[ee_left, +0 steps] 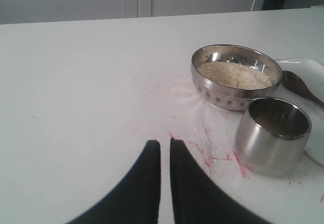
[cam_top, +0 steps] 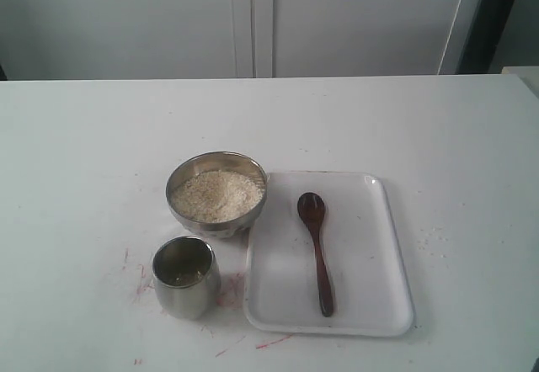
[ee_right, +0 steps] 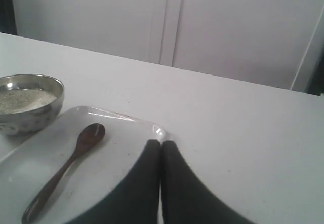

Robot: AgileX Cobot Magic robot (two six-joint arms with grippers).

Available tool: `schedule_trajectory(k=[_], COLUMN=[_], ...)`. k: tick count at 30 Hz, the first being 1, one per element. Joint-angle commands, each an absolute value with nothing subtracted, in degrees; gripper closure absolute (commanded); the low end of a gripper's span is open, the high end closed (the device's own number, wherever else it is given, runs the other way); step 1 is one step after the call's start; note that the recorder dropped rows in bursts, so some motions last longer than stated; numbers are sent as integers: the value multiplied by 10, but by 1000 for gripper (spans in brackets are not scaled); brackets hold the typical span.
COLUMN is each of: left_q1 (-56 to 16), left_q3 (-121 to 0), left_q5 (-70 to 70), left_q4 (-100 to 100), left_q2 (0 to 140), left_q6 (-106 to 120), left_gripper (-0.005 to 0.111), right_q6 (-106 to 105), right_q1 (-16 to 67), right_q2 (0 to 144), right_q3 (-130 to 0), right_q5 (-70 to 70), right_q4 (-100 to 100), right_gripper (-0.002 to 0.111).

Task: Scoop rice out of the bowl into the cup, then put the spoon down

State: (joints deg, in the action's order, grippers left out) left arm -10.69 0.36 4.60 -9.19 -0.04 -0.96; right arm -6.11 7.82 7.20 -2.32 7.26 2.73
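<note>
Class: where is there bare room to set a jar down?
Bare table left of bowl and cup, behind the bowl, right of the tray; tray strips beside the spoon. Crowded where bowl, cup and tray meet.

The spoon (cam_top: 317, 250) lies on the tray (cam_top: 370, 292); leftward, cup (cam_top: 185, 292) before bowl (cam_top: 210, 227).

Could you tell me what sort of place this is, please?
Probably a lab or office test bench, not a kitchen: a white table with red scuffs, plain white panels behind, and just a bowl, cup and tray laid out.
</note>
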Motion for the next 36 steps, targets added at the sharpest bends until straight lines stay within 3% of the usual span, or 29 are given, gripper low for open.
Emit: schedule_trajectory(k=[1, 8, 36], left_q1=[-107, -107, -107], left_q3=[0, 0, 0], left_q5=[44, 44, 44], left_q4=[-98, -98, -98], left_q2=[0, 0, 0], left_q6=[-11, -11, -11], left_gripper=[92, 92, 92], right_q6=[-62, -39, -39], right_q1=[45, 13, -2], right_q2=[57, 22, 12], right_q3=[0, 0, 0], right_q5=[95, 176, 183], right_q4=[30, 12, 9], right_gripper=[108, 108, 108])
